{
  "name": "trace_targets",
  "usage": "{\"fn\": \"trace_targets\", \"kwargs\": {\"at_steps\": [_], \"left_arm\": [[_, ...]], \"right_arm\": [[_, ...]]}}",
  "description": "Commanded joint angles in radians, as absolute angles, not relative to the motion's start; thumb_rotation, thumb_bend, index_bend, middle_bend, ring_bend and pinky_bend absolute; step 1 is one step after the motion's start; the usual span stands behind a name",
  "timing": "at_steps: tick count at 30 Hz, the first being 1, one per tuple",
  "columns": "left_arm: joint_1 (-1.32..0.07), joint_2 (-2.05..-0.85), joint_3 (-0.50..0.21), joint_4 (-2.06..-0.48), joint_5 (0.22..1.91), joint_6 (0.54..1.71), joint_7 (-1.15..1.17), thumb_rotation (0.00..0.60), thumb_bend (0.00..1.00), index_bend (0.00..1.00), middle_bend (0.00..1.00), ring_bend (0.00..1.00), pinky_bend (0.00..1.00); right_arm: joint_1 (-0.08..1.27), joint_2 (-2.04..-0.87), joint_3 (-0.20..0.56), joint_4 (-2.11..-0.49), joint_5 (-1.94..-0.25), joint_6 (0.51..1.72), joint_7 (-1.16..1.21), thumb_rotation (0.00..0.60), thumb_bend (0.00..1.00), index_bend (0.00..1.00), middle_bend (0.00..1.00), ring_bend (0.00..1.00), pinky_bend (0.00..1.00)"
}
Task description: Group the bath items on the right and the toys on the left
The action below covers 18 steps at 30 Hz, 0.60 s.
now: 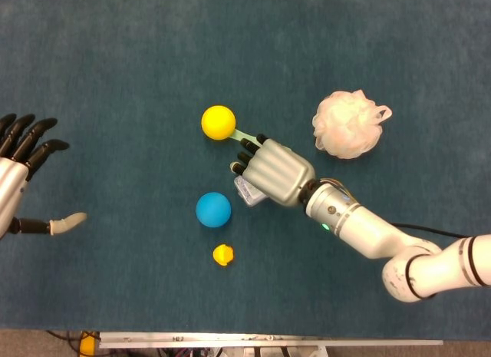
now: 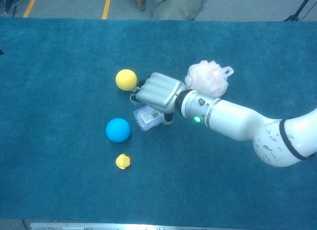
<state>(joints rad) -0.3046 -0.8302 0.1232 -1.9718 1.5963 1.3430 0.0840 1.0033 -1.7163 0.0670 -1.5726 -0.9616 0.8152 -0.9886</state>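
Table (image 1: pixel 115 50), blue carpet, holds everything. R arm (image 2: pixel 237 123) reaches across from the right side toward centre, prob. to fetch a bath item out of the mixed cluster & carry it right. R hand (image 1: pixel 272 171) sits palm-down over the brush (image 1: pixel 244 134) & the soap box (image 2: pixel 146 117), covering most of both; fingers curl down toward the brush handle, but cannot tell if they grip it or just touch, since the hand's back hides the contact. L hand (image 1: pixel 19 180) hangs at the far left edge, fingers spread, holding nothing, well apart from all items, likely waiting for the toys. Loofah (image 1: pixel 349 125), white, 1, lies right of centre, already on the bath side, near the R arm but apart from it. Balls: 2. Yellow ball (image 1: pixel 218 122) touches the brush handle's end, just beside the R fingertips; blue ball (image 1: pixel 212 209) lies just left of the soap box. Soap box: 1, clear w/ label, only its left end peeks out. Brush: 1, pale green. Duck (image 1: pixel 222 255): 1, small, yellow, nearest the front edge, below the blue ball. Toys 3, bath items 3; toys are still mid-table, not yet left.
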Motion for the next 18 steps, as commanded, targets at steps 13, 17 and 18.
{"fn": "trace_targets", "kwargs": {"at_steps": [13,17,18], "left_arm": [[-0.283,-0.822,0.109,-1.971,1.626,1.322,0.06,0.239,0.02,0.21,0.09,0.04,0.04],[-0.279,-0.823,0.104,-1.97,1.637,1.321,0.053,0.24,0.02,0.21,0.09,0.04,0.04],[-0.279,-0.823,0.103,-1.969,1.639,1.32,0.051,0.241,0.02,0.21,0.09,0.04,0.04]], "right_arm": [[1.038,-1.779,0.032,-1.509,-0.909,0.856,-1.011,0.6,0.0,0.35,0.44,0.21,0.31],[1.036,-1.775,0.024,-1.501,-0.922,0.863,-0.992,0.6,0.0,0.38,0.5,0.25,0.31],[1.034,-1.774,0.021,-1.5,-0.926,0.865,-0.986,0.6,0.0,0.39,0.52,0.26,0.31]]}}
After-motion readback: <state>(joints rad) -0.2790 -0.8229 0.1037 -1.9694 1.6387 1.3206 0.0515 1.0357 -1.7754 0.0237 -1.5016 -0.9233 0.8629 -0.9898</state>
